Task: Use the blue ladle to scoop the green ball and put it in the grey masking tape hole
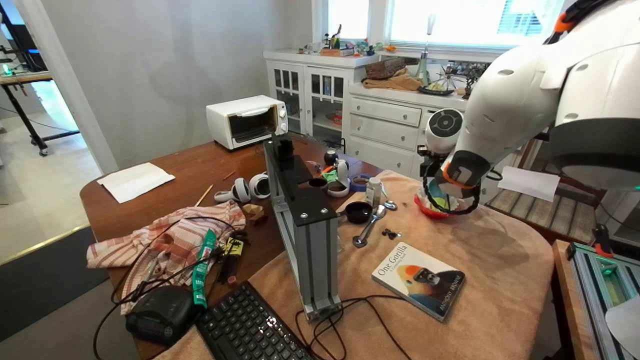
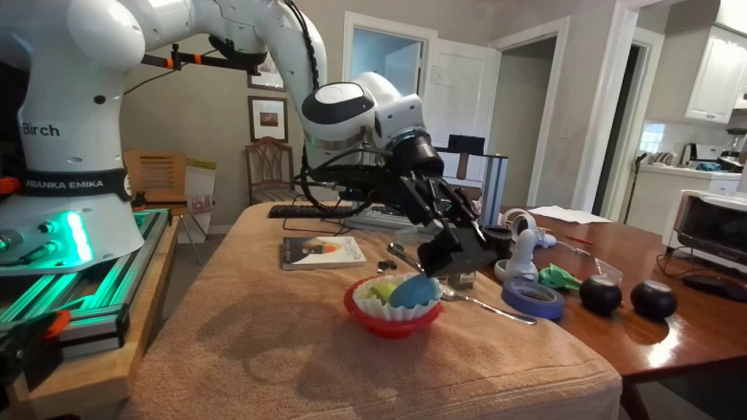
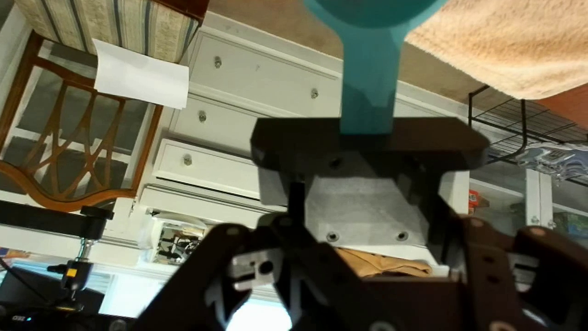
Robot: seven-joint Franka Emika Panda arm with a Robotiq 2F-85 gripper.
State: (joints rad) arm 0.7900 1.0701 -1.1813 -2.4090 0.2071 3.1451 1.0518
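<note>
Same table [image 2: 642, 254], 2 exterior views

White arm [image 2: 192, 23] arches out high from base [image 2: 108, 224], base light [image 2: 80, 236] glowing green; forearm [image 2: 299, 96] slopes down, wrist [image 2: 401, 116] bends outward, and there's black tool [image 2: 458, 254], pitched steeply downward, jaws clamped tight in grip!

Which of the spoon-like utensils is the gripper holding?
The blue ladle: its handle is clamped in the gripper, and it alone is teal-blue; the shiny metal spoons lie loose outside the grip.
</note>
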